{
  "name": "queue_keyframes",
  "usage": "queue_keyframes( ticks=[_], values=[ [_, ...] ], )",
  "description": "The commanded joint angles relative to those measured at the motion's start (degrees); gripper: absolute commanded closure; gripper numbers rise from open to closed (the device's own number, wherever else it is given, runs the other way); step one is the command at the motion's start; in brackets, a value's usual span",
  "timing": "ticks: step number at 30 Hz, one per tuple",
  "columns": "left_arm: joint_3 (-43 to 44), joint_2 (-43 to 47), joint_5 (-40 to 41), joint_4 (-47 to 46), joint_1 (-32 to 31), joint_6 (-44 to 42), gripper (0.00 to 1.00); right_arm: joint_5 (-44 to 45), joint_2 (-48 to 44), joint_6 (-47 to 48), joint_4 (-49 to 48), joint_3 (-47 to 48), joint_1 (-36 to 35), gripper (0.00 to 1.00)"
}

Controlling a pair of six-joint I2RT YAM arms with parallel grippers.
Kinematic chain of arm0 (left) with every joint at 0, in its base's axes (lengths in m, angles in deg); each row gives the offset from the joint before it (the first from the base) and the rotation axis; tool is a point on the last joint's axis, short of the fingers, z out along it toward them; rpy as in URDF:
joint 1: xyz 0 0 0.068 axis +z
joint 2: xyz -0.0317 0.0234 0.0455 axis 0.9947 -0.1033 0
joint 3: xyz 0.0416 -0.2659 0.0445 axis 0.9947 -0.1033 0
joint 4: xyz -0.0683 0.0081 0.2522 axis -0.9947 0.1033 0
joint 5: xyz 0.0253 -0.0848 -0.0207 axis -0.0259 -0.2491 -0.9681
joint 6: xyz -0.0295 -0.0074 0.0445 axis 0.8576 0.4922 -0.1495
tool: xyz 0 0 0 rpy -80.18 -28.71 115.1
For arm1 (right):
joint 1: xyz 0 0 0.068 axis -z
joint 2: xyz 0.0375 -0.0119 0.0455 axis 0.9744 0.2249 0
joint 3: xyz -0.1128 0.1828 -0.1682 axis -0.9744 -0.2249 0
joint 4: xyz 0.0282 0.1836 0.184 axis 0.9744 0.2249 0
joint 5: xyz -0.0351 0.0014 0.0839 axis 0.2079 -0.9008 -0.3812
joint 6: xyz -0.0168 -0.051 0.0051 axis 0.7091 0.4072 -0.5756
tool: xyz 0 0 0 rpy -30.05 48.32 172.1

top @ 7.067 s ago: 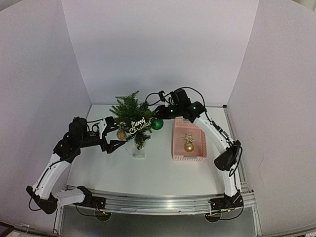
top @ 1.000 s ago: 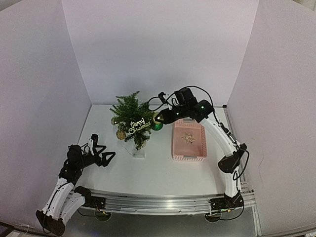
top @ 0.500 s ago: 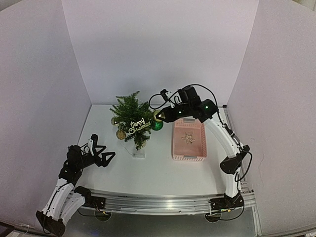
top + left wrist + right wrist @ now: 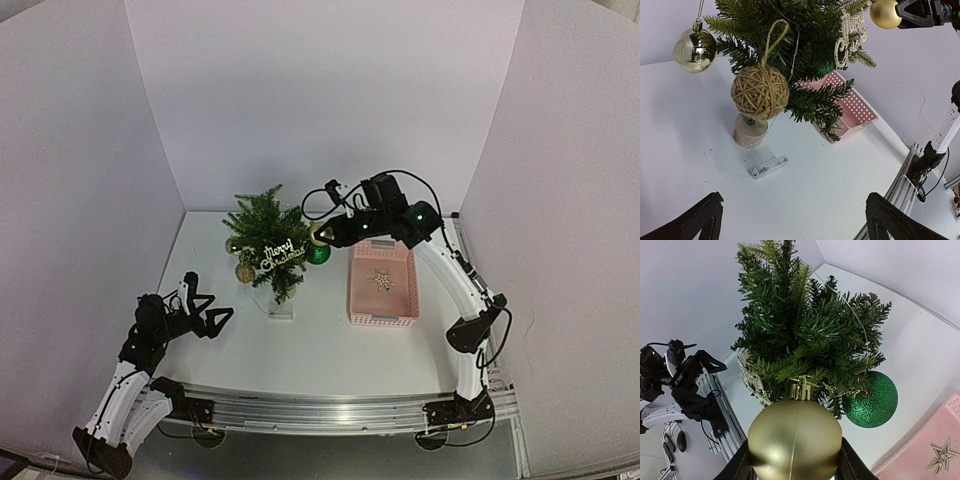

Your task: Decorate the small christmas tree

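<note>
Small christmas tree (image 4: pixel 265 238) stands upright on the desk (image 4: pixel 320 350), back-left of centre, pale base (image 4: pixel 750 133) on the surface, clear battery box (image 4: pixel 769 166) just in front of the base. Already hanging on it: twine ball (image 4: pixel 760 91), shiny gold bauble (image 4: pixel 694 49), green glitter ball (image 4: pixel 871 400), gold "Merry Christmas" sign (image 4: pixel 284 252). Right tool (image 4: pixel 323 235) is raised at the tree's right side, fingers closed partway around a matte gold ball (image 4: pixel 795 440), one finger on each side of it. The ball's cap sits right at the branch tips just above the green ball; cannot tell if its loop is on a branch. Left tool (image 4: pixel 208 306) is low over the desk's left part, well apart from the tree, fingers spread wide, nothing between them. Pink basket (image 4: pixel 382 319) sits right of the tree, under the right arm, with a gold star ornament (image 4: pixel 380 280) lying inside.
</note>
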Motion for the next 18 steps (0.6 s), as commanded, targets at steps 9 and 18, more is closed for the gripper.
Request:
queue_keyframes(
  ticks=[9,18],
  values=[
    [0.2,0.5,0.1,-1.1,0.3,0.7,0.01,0.2,-7.5,-0.2,-1.1,-6.8,0.3,0.76],
    [0.3,0.6,0.0,-0.9,0.3,0.7,0.00,-2.2,-5.6,-0.4,-1.1,-6.2,0.2,0.78]
  ],
)
